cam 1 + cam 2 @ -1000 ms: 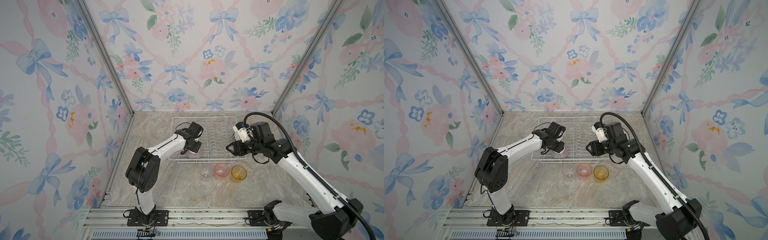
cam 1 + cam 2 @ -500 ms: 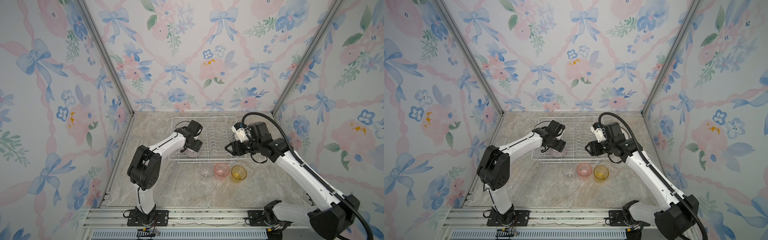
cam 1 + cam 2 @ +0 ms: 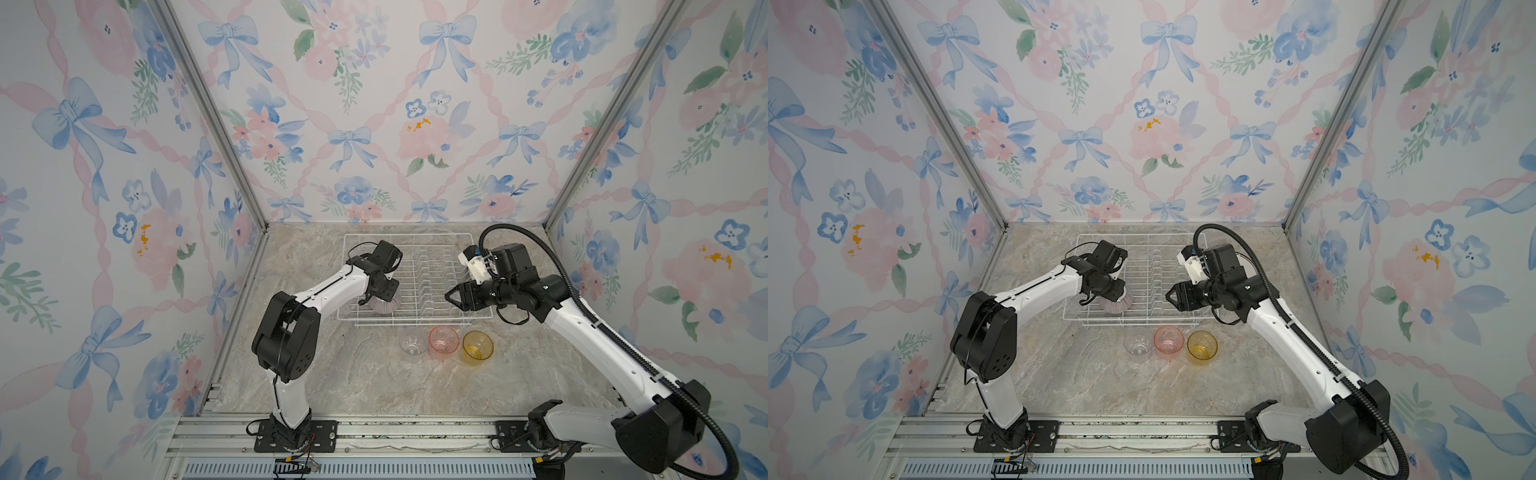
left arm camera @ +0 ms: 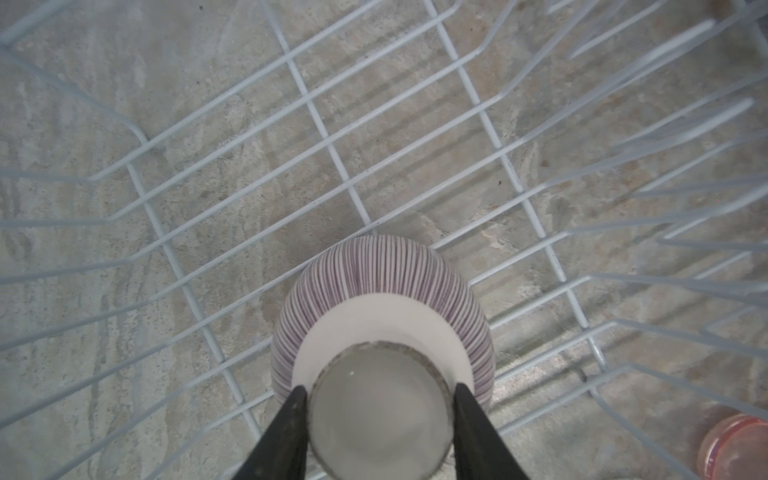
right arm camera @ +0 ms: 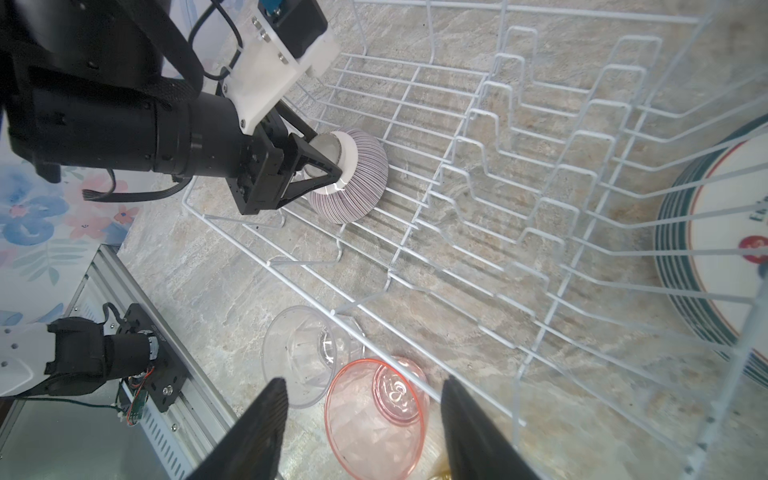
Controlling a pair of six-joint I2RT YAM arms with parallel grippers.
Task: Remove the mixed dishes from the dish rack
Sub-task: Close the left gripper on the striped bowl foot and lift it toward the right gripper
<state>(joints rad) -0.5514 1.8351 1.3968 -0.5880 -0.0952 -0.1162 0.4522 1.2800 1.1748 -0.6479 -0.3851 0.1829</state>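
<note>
The purple-striped bowl lies upside down in the front left part of the dish rack. My left gripper is shut on its white foot, one finger on each side. The right gripper hangs open and empty over the rack's front right part. Clear, pink and yellow tumblers stand upright in a row on the table before the rack. In the right wrist view a stack of printed plates lies outside the rack.
Upright plate prongs run down the rack's middle between the two grippers. Patterned walls close in the marble table on three sides. An aluminium rail with both arm bases runs along the front edge.
My left gripper's jaws have closed onto the bowl's foot and shifted slightly within the rack. The right arm has hardly moved.
</note>
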